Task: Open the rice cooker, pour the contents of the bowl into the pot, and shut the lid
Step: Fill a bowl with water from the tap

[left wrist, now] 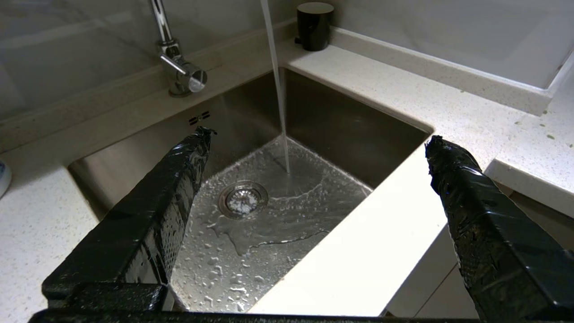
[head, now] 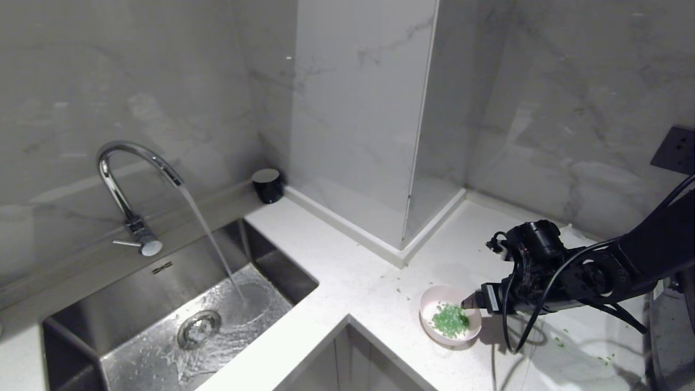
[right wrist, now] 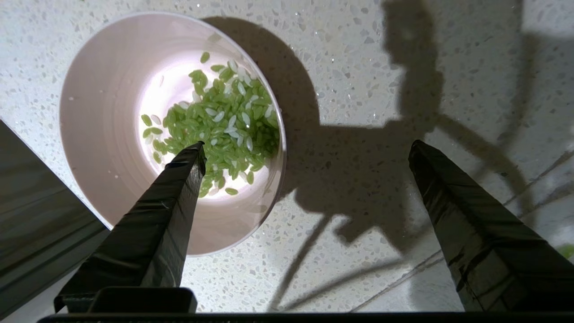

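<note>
Straddling the rim of the bowl [right wrist: 172, 134], the right claw [right wrist: 305, 150] stands wide open and grips nothing: one finger [right wrist: 177, 188] hangs over the green grains [right wrist: 219, 130] inside, the other over bare desk [right wrist: 358, 67] outside the wall. In the head view that claw [head: 471, 302] reaches the bowl [head: 450, 316] from the side away from the sink [head: 179, 309], so the rim lies between its jaws. The bowl stands upright on the desk near the front edge. Closing on the wall is my guess for the next move. The left claw [left wrist: 316, 137], also spread open and empty, hangs over the sink, well apart from the bowl. No rice cooker shows.
</note>
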Controlling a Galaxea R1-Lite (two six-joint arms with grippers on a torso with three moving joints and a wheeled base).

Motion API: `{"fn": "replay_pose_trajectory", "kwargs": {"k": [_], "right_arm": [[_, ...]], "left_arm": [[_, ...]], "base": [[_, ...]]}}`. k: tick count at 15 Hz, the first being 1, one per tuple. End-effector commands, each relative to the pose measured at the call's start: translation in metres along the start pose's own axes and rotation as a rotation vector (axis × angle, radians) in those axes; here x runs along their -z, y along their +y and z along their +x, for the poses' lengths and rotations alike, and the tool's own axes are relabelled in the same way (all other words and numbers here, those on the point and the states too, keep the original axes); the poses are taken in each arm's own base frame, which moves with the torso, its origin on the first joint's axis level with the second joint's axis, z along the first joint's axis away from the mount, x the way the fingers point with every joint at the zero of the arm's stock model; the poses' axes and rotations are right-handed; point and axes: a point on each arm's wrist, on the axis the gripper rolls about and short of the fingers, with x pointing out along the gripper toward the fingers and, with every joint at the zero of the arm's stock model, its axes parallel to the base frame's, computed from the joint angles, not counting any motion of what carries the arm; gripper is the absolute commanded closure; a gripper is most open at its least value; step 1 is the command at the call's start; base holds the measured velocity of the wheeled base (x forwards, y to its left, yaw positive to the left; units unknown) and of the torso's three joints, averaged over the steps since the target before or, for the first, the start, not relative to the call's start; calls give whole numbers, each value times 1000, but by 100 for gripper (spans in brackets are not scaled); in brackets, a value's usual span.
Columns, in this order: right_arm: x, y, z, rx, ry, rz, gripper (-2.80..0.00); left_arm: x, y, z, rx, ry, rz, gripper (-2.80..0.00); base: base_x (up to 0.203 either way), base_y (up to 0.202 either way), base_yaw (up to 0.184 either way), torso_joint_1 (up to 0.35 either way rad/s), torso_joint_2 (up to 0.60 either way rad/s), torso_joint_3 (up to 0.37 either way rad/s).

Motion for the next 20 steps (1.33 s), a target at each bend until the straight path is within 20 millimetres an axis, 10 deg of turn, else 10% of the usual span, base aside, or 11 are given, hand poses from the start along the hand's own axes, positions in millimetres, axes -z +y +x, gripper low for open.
{"fn": "replay_pose_trajectory", "kwargs": {"k": [1,5,6,20], "right_arm": [[6,3,2,-5,18,-9,-280],[12,8,15,-12,10,-28,-280],[13,9,18,-13,15,-31,0],[-5,41,40,-4,-8,-75,0]], "left_arm": [[2,0,1,0,10,-1,-280],[3,0,1,-1,10,-10,-280],[3,0,1,-1,10,-11,-280],[3,0,1,-1,9,-13,-280]], "base": [[0,0,0,0,0,0],[0,0,0,0,0,0],[0,0,0,0,0,0],[0,0,0,0,0,0]]}}
